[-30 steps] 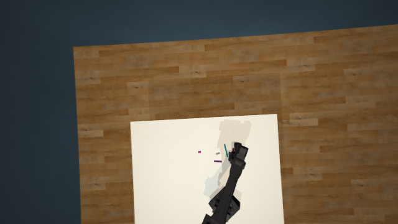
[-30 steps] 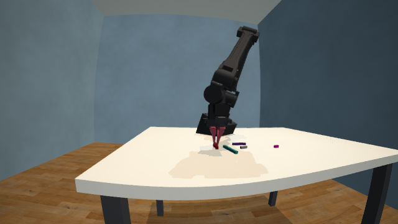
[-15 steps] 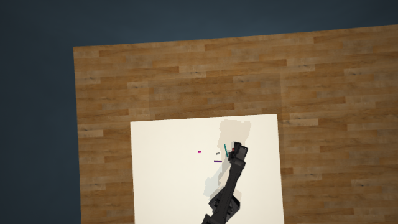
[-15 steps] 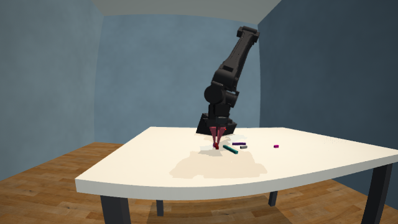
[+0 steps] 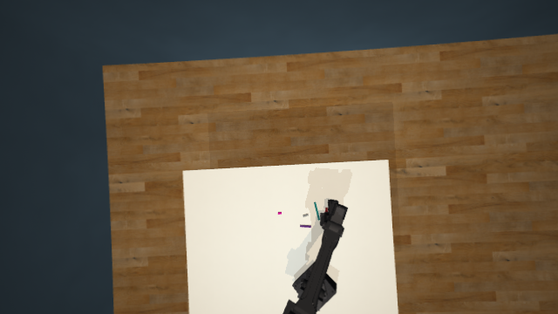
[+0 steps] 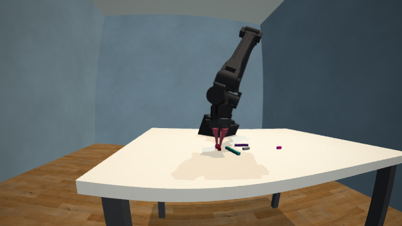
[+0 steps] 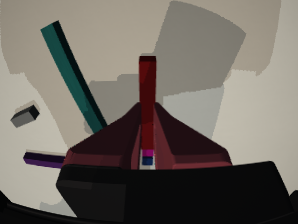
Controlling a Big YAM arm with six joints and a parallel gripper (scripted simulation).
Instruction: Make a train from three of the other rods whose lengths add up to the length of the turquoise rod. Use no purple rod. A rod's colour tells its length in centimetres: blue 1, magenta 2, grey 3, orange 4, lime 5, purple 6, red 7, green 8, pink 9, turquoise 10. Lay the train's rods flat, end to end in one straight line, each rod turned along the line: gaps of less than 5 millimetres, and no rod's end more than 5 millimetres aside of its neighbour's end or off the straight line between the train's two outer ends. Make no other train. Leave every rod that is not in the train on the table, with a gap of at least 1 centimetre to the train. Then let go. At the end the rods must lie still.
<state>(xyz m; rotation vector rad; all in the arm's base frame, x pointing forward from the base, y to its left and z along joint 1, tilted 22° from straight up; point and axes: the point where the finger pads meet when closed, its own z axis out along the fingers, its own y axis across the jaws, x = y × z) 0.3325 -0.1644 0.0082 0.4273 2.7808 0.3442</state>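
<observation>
The red rod (image 5: 327, 210) (image 6: 219, 147) (image 7: 147, 90) is held between the fingertips of the end effector (image 5: 326, 213) (image 6: 218, 145) (image 7: 147, 110), which is closed on its sides. Its dark far end is pointed away from the end effector, and whether its underside is touching the bench (image 5: 227, 240) (image 6: 173, 169) (image 7: 270, 125) cannot be told. At its near end, in the narrow space between the fingers, a small magenta rod (image 7: 147, 153) is seen in the wrist view, followed by a blue rod (image 7: 147, 161); the three are seen in one row, but the exact gaps cannot be judged.

Just to the left of the end effector, the turquoise rod (image 5: 316, 211) (image 6: 232, 150) (image 7: 72, 75) is laid flat at a slant to the red one, its nearer end partly covered by a finger in the wrist view. Farther left, the short grey rod (image 5: 305, 215) (image 6: 245, 148) (image 7: 25, 117) is placed, apart from the turquoise one. The purple rod (image 5: 305, 226) (image 6: 241, 145) (image 7: 42, 159) is set to the left too, nearer the arm's base (image 6: 204, 129) than the grey one. Well apart, farthest left, another magenta rod (image 5: 279, 213) (image 6: 279, 147) is left alone. Beyond the bench, a wooden floor (image 5: 157, 131) (image 6: 63, 201) is seen, bounded by blue walls (image 6: 176, 63).
</observation>
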